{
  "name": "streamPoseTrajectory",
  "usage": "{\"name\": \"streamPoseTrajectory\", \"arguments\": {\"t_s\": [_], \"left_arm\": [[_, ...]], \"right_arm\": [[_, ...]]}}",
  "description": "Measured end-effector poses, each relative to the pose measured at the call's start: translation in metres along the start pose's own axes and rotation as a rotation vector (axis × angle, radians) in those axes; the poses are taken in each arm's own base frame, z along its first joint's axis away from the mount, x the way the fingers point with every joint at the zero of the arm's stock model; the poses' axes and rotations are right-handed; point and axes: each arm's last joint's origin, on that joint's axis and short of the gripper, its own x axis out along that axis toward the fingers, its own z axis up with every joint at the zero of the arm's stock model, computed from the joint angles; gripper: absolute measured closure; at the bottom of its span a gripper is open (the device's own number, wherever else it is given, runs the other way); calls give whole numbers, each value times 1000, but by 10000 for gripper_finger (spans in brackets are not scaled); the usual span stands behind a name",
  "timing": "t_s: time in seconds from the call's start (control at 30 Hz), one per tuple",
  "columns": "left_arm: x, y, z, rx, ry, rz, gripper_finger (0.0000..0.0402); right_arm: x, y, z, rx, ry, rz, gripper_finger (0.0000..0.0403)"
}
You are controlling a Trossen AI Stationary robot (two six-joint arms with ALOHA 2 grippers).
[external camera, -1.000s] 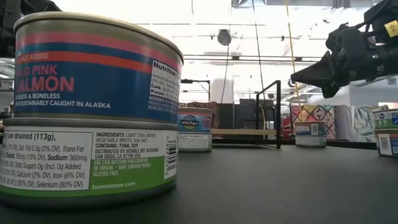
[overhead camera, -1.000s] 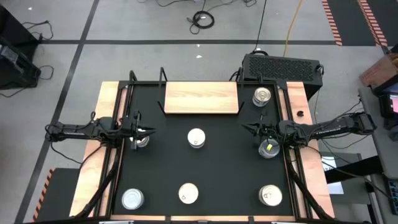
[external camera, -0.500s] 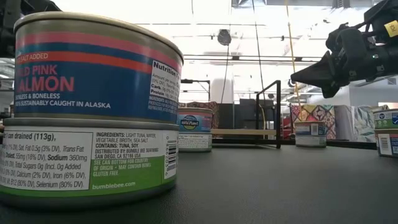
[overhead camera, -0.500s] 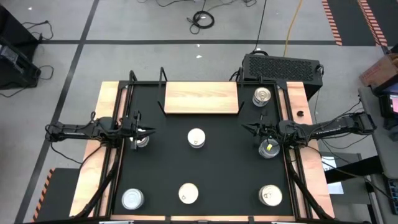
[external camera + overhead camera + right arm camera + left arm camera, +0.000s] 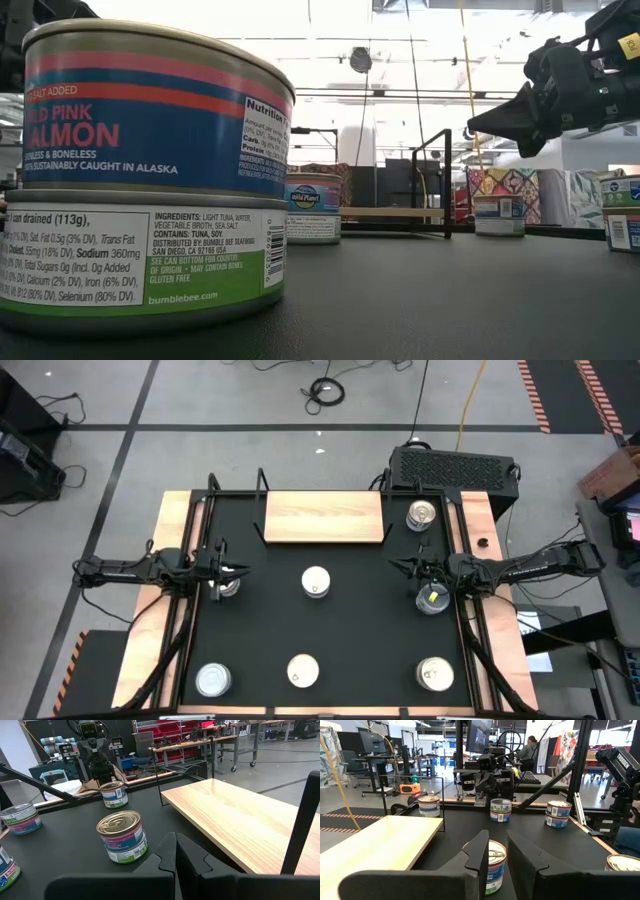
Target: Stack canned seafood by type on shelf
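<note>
The high view shows the shelf (image 5: 323,517) bare and the cans (image 5: 315,582) spread over the worktop (image 5: 350,630), so no stacking is done on the shelf, while the left hand (image 5: 236,570) sits slightly open and the right hand (image 5: 398,567) closed, both holding nothing.

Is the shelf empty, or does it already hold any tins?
Empty. The high view shows the shelf bare, with every tin, such as the middle one, on the black table.

In the low view, the near two-tin stack (image 5: 145,180) is cut off at the left frame edge — its labels read only partly; a far tin (image 5: 622,213) is clipped at right.
</note>
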Motion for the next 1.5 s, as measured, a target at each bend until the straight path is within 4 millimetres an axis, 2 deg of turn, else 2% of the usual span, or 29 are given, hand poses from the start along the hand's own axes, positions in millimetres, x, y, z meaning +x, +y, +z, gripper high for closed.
{"name": "streamPoseTrajectory", "arguments": {"t_s": [0.9,0.97,1.1,1.2,1.37,1.5], "left_arm": [[0,1,1,5,-6,18,334],[0,1,1,-50,-6,20,334],[0,1,1,-338,-10,20,334],[0,1,1,-391,-12,19,334],[0,0,1,-583,-12,12,334],[0,2,0,-607,-18,50,334]], "right_arm": [[0,0,0,0,0,0,403],[0,0,0,0,0,0,403],[0,0,0,0,0,0,403],[0,0,0,0,0,0,403],[0,0,1,2,-6,1,403],[0,0,1,4,-11,2,403]]}}
